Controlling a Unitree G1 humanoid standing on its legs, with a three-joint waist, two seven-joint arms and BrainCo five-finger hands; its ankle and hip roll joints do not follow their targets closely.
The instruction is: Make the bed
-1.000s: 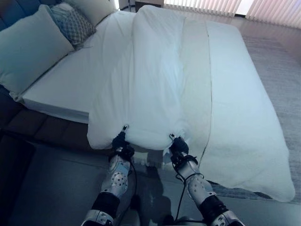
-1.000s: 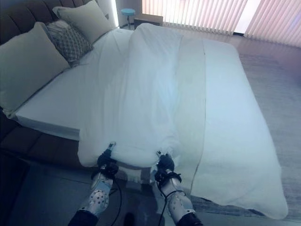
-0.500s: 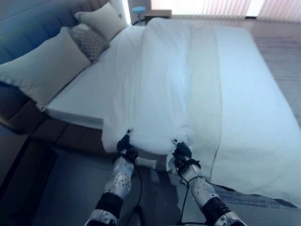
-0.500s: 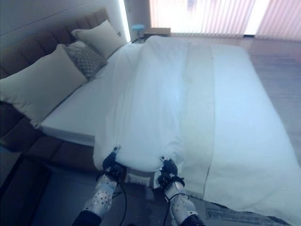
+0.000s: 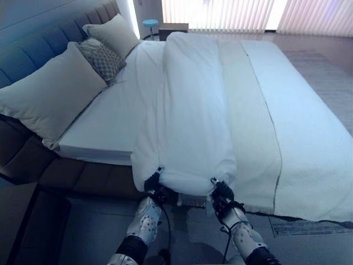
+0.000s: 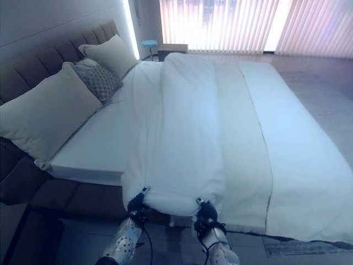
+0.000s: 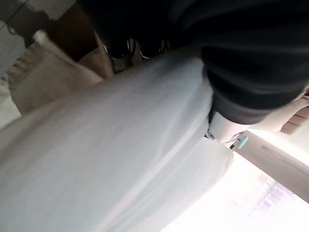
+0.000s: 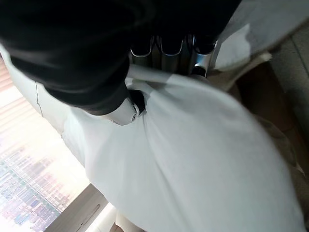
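A white duvet [image 5: 193,110] lies bunched in a long fold down the middle of the bed, its near edge hanging over the bed's side. My left hand [image 5: 154,184] and my right hand [image 5: 220,193] are both shut on that near edge, about a shoulder's width apart. In the left wrist view the hand's fingers [image 7: 126,48] curl over the white cloth [image 7: 106,159]. In the right wrist view the fingers [image 8: 166,50] and thumb pinch the duvet [image 8: 203,145]. The bare sheet [image 5: 110,118] shows to the left of the fold, by the pillows.
Two large cream pillows [image 5: 47,94] [image 5: 116,34] and a patterned cushion [image 5: 101,59] lean on the padded headboard [image 5: 33,49] at the left. A beige blanket [image 5: 309,127] covers the bed's right part. Blinds [image 6: 231,25] and a small round stool [image 5: 150,23] stand beyond the bed.
The camera has tilted up, so more of the headboard and the window shows. Both hands stay shut on the duvet's near edge, which now looks drawn a little further over the bed's side.
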